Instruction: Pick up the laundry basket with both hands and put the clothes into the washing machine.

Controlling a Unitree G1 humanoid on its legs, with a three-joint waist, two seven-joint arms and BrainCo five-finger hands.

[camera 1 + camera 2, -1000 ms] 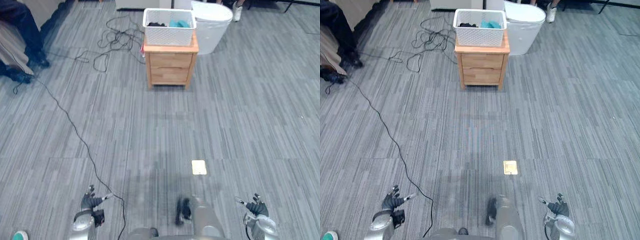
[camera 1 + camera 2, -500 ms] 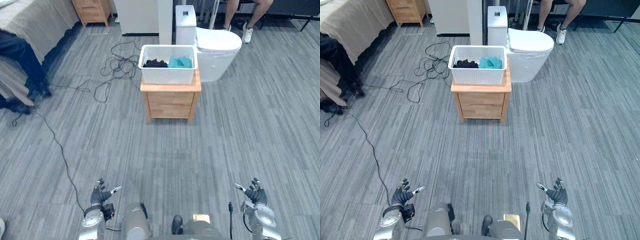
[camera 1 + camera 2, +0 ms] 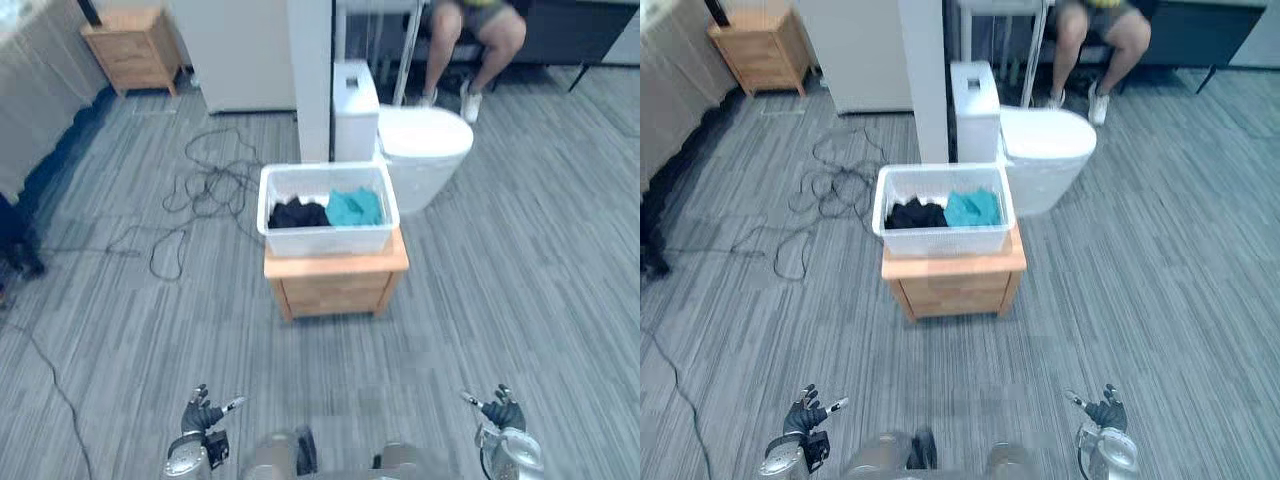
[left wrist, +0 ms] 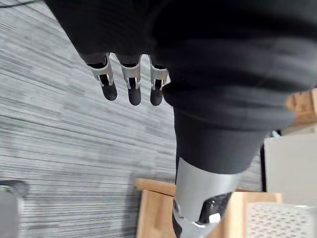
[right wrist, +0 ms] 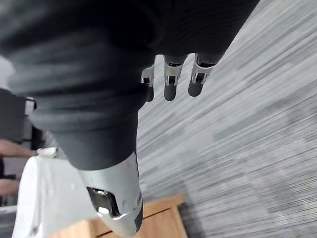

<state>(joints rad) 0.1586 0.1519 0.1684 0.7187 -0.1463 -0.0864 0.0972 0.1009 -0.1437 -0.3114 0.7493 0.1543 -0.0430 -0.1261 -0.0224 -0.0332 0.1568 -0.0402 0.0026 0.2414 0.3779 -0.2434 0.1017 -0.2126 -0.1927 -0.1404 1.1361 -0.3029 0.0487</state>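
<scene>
**Basket not picked up yet, both hands empty**

L eye view: white laundry basket [image 3: 328, 240] sits on a wooden nightstand [image 3: 336, 287] w/ black and teal clothes [image 3: 354, 207] inside, toilet [image 3: 427, 158] just behind. The 2 hands, left hand [image 3: 201, 416] and right hand [image 3: 501, 413], are low down, well apart from it, both splayed open, holding nothing.

R eye view: same deal.

L wrist view: fingers [image 4: 130, 87] straight over grey floor [image 4: 59, 148].

R wrist view: straight too.

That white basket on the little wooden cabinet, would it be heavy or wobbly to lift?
Probably light: the white basket holds just a dark garment and a teal garment. Its perforated walls look like stiff plastic, so it should keep shape. The clothes lie loose, so tilting could shift them.
</scene>
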